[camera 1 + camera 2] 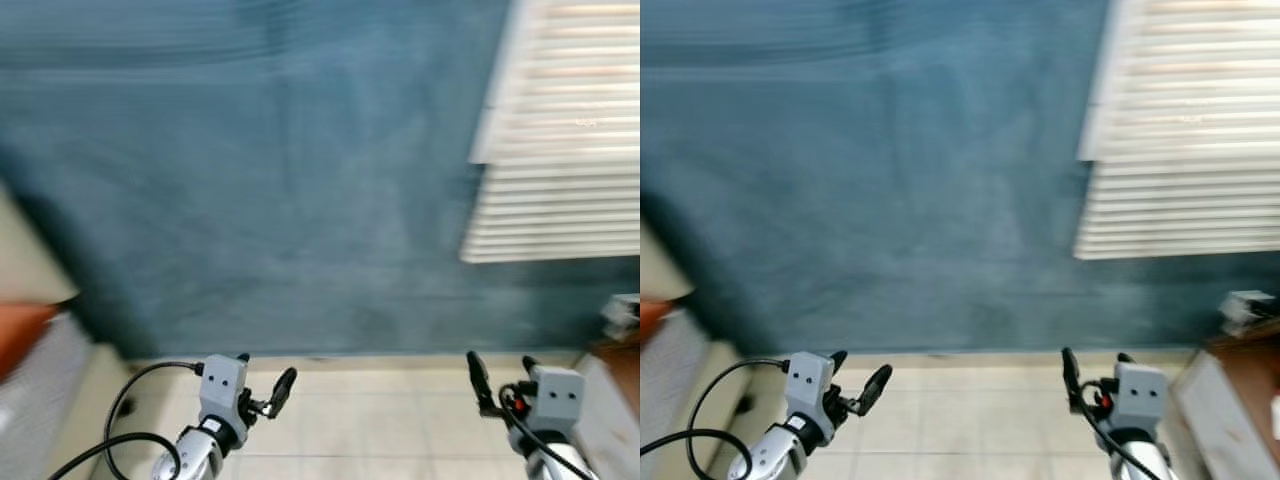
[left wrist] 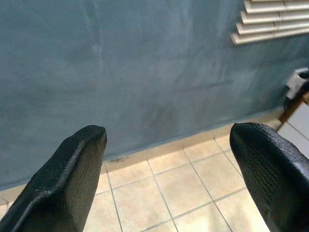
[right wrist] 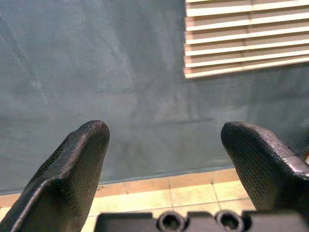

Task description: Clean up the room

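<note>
Item 1: left tool (image 1: 262,388), lower left of the head view; we carry it raised, fingers (image 2: 72,179) spread wide, nothing between them.

Item 2: right tool (image 1: 498,384), lower right; also wide apart and empty, fingertips (image 3: 79,164) aimed at the wall.

Item 3: teal wall (image 1: 280,180), taking up most of the frame, blurred.

Item 4: white slatted blind (image 1: 560,140), upper right.

Item 5: beige tiled floor (image 1: 370,420), a strip along the bottom; no litter on the part we see.

Item 6: orange thing (image 1: 20,330) on a pale surface, far left edge; too blurred to name.

Item 7: dark wooden furniture (image 1: 615,360), right edge, with a small pale object (image 1: 620,315) on top, unidentified.

Progress: we judge the cleanup to be between pick-ups. We hold nothing, no clear item to tidy lies before us, and how much is done cannot be told from here. What is left: find something out of place, likely off to either side.
</note>
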`<state>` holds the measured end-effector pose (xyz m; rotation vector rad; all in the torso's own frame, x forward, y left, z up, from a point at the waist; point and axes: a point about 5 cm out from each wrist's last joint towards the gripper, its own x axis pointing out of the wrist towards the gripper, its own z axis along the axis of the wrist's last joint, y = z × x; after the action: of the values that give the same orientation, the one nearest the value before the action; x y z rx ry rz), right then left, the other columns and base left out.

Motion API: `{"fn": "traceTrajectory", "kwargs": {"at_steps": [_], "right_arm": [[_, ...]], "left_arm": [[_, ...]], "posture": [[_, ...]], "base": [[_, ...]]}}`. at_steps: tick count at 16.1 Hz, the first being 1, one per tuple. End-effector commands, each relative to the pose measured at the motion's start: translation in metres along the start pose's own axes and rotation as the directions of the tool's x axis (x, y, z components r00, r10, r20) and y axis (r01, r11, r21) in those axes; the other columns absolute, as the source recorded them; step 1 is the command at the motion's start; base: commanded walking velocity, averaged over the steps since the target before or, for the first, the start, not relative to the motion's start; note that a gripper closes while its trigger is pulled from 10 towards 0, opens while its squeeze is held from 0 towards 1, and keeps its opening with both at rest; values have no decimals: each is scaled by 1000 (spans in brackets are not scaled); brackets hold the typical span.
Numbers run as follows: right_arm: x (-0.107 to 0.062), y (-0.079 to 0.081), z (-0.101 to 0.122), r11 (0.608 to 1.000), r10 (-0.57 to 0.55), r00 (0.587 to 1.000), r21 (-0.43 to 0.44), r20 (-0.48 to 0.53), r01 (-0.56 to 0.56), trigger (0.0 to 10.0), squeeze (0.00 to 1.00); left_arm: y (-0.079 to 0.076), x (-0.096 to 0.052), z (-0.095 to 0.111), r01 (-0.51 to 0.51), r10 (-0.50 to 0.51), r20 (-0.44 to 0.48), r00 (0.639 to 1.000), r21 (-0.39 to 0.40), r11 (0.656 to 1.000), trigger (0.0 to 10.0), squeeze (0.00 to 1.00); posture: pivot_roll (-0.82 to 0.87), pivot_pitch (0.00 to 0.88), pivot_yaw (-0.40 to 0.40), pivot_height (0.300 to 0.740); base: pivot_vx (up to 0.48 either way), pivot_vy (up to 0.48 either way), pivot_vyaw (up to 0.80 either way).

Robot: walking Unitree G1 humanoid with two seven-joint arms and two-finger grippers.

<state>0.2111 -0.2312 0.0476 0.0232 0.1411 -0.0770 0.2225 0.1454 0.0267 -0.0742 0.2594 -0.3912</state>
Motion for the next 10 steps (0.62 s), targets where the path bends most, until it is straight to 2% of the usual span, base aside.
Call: {"fn": "traceTrajectory", "kwargs": {"at_steps": [1,2,3,4,5,7,8,10], "right_arm": [[4,6,2,1000,25,1000,6,0,-25,10000,0],[6,8,1,999,39,999,1,-8,-39,10000,0],[6,10,2,999,52,999,16,0,-52,10000,0],[4,11,3,998,55,998,21,1,-55,10000,0],[-2,10,6,997,61,998,55,10,-61,10000,0],[-15,20,15,985,130,991,107,34,-133,10000,0],[-16,25,17,979,161,986,120,39,-165,10000,0],[-11,42,23,945,295,954,133,42,-298,10000,0]], "left_arm": [[8,-2,5,-41,41,5,999,7,999,10000,0],[16,-1,11,-101,102,45,994,-8,995,10000,0],[26,-6,15,-177,179,79,981,-27,984,10000,0],[29,-10,15,-198,199,87,976,-19,980,10000,0],[32,-26,16,-210,208,106,972,2,978,10000,0],[28,-50,22,-200,209,156,966,-71,977,10000,0],[25,-52,23,-199,208,160,965,-76,977,10000,0],[15,-48,26,-198,208,169,963,-75,977,10000,0]], "posture": [[-151,0,40,740],[-151,0,41,740],[-152,0,42,740],[-152,0,42,740],[-144,0,36,740],[-133,0,27,740],[-125,0,25,740],[-109,0,10,740]], "base": [[0,0,-800],[0,0,-800],[0,0,0],[0,0,0],[0,0,0],[0,0,0],[0,0,0],[0,0,0]]}}
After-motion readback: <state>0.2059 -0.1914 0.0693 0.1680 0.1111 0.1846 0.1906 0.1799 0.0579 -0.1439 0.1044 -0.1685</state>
